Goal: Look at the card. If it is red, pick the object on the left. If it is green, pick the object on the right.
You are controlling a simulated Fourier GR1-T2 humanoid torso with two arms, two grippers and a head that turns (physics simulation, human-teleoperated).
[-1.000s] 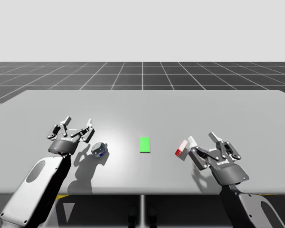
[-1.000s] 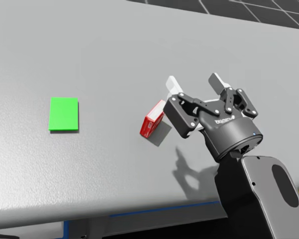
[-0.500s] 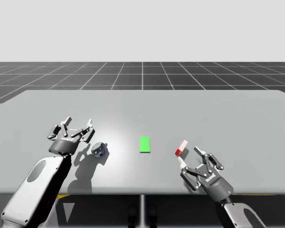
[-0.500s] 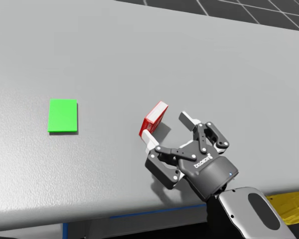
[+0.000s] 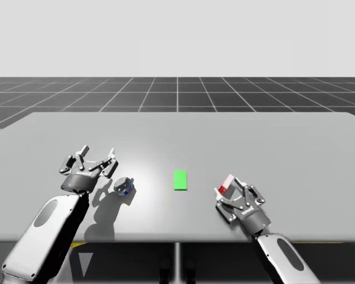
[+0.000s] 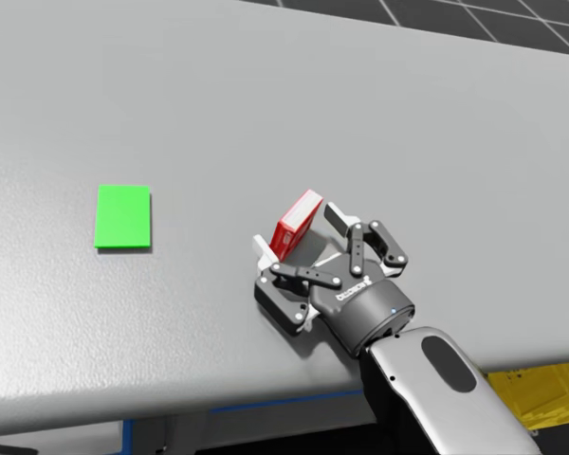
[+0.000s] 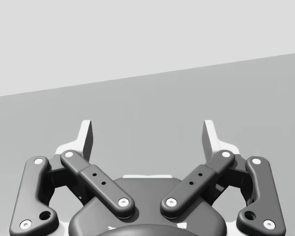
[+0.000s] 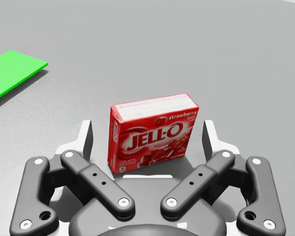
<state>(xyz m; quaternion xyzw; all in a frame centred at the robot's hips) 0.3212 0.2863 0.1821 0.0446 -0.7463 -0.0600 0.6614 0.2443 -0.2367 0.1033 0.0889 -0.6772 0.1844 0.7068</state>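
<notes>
Right gripper (image 8: pixel 147 135) low over the table (image 6: pixel 408 114), fingers spread. The small red rectangular cardboard box (image 6: pixel 297 223) stands upright between them, with a gap on each side, so nothing is pinched yet. In the right wrist view the box's broad printed face is turned toward the palm. It sits nearer one finger than the other.

Flat green rectangular card (image 6: pixel 122 216) lies on the table well apart from the box. Green means the object on the right, and the red box is on that side, so this is the correct target.

Left gripper (image 7: pixel 147 137) also spread, holding nothing. It hovers just beside the small round blue-and-grey object (image 5: pixel 123 186), which is not wanted for this task.

Step in hand, as I judge it, is closing on the box.
- Centre first: nudge the wrist sideways so both pads meet the narrow ends together. Otherwise the nearer finger will likely push or twist the box before the other arrives.
- Keep the fingers level with the table and take the box at about mid-height. It looks light and tall for its footprint, so it could tip over.
- Close gently and confirm contact on both sides, then lift straight up — no drag across the table
</notes>
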